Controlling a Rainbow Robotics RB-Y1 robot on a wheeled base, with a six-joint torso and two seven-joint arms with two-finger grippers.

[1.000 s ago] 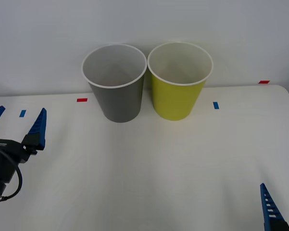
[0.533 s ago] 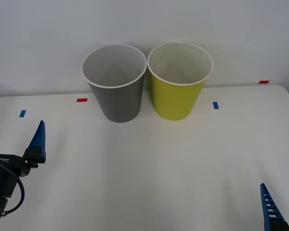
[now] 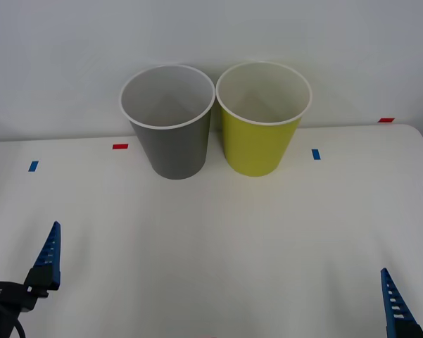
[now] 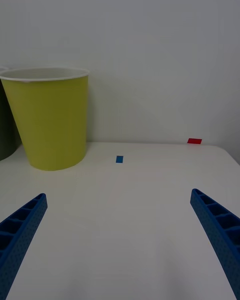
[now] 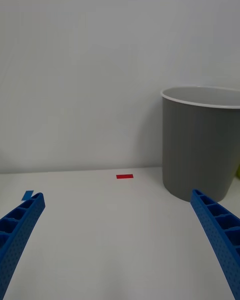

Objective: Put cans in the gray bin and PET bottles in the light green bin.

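Front view: gray bin (image 3: pixel 169 127) stands upright in the upper centre of the frame, just left of the light green bin (image 3: pixel 262 123). Their 2 white rims sit very close together; whether they touch cannot be told. Both stand at the far edge of the white table (image 3: pixel 218 239), against the pale wall. As far as the front view looks into them, both bins appear pale and bare inside, though the bottoms are poorly seen.

Tape marks on the table: red mark (image 3: pixel 120 146) left of the gray bin, blue mark (image 3: pixel 33 166) at far left, blue mark (image 3: pixel 316 153) right of the green bin, red mark (image 3: pixel 386 120) at far right.

Left gripper (image 3: pixel 17 243) at the lower left corner of the frame, well above the table, well apart from the bins. Its wrist view shows 2 blue ribbed fingers (image 5: pixel 220 230) spread wide with nothing between them.

Right gripper (image 4: pixel 120 230) sits at the lower right corner of the front view, jaws likewise wide and holding nothing.
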